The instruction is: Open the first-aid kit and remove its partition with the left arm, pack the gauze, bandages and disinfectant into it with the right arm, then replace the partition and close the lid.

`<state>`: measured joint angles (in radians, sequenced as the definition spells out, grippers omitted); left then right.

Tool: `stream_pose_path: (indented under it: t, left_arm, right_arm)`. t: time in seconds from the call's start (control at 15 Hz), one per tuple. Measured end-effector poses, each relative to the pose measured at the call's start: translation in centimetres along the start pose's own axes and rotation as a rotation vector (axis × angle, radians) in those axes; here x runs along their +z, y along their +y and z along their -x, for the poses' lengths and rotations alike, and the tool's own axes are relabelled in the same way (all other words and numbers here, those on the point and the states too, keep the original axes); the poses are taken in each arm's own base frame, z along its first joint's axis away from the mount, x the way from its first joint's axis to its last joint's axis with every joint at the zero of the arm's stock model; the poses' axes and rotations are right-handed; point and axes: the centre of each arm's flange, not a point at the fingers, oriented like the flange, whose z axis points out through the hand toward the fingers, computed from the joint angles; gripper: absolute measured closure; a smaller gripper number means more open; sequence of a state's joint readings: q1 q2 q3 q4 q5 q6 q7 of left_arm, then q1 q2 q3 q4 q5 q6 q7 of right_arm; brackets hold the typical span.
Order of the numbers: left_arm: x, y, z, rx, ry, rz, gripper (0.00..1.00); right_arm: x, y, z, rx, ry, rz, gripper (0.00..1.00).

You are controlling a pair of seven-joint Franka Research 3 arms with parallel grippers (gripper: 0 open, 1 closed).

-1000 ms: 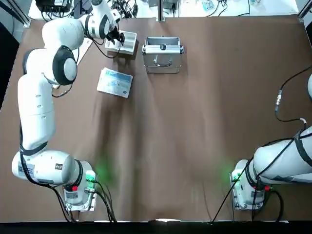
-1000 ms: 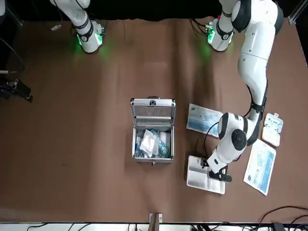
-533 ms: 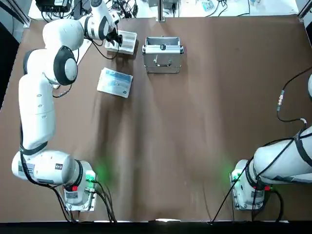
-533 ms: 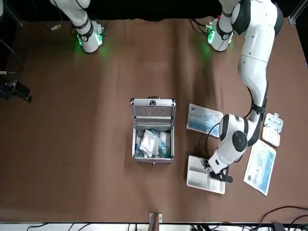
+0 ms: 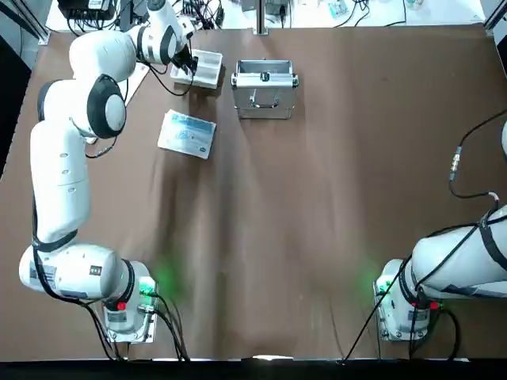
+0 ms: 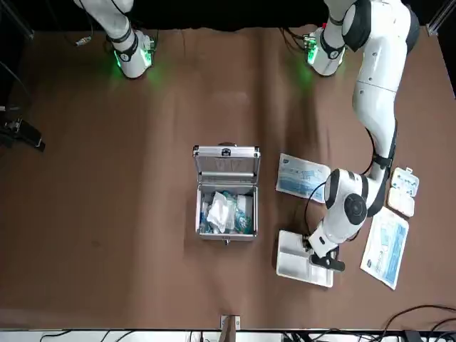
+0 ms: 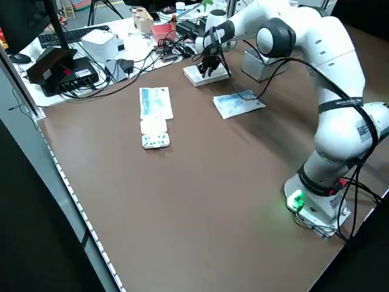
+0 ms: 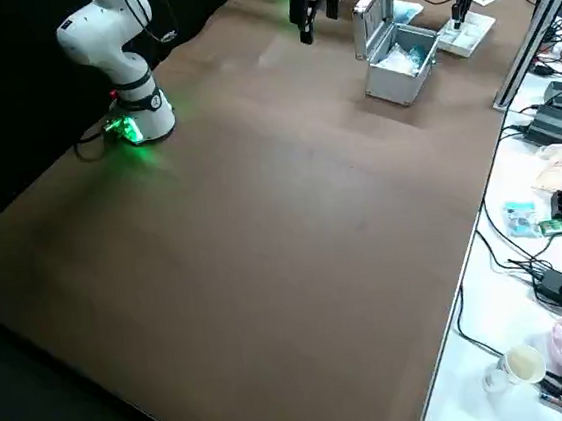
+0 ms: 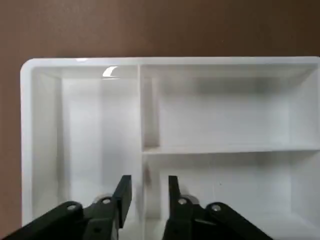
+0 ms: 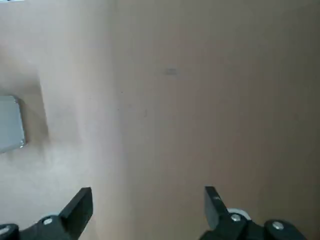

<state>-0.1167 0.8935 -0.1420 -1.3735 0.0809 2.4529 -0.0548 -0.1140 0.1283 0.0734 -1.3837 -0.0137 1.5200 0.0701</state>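
Left wrist view: left tool, parted and empty, over partition on brown table.

The brown-topped desk is carrying the open silver case, the white compartmented partition near it, and two blue-and-white packets. A white hinged box is lying just beside one packet.

We're looking in on a robotics lab: two jointed white robot arms are standing at four and eight o'clock on a brown-covered table in the overhead view. Metal posts are rising around it, and black cables, a keyboard and a monitor are crowding a white bench at eleven o'clock in the left side view.
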Motion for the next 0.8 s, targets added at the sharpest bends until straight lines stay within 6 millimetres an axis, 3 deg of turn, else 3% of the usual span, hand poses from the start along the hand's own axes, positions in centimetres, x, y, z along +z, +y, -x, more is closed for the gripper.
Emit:
stream_pose_path:
  t: [0.13, 0.2, 0.33, 0.4, 0.53, 0.8]
  left_arm:
    - [0.0, 0.0, 0.0, 0.0, 0.0, 0.0, 0.73]
    - [0.0, 0.0, 0.0, 0.0, 0.001, 0.0, 0.73]
    - [-0.1, 0.0, -0.1, 0.0, 0.004, 0.0, 0.89]
    - [-0.2, 0.0, -0.2, -0.001, 0.005, 0.0, 0.89]
    - [-0.3, 0.0, -0.3, -0.002, 0.008, -0.001, 0.98]
    - [-0.6, -0.2, -0.5, -0.006, 0.014, -0.002, 0.97]
  right_arm:
    - [0.0, 0.0, 0.0, 0.004, -0.003, -0.03, 0.01]
    - [0.1, 0.1, 0.0, 0.009, -0.006, -0.049, 0.01]
    - [0.6, 0.7, 0.0, 0.019, -0.022, -0.065, 0.01]
    - [1.0, 1.0, 0.0, 0.022, -0.027, -0.068, 0.01]
    - [1.3, 1.3, -0.1, 0.027, -0.03, -0.069, 0.01]
    - [1.1, 2.1, 0.0, 0.026, -0.026, -0.069, 0.01]
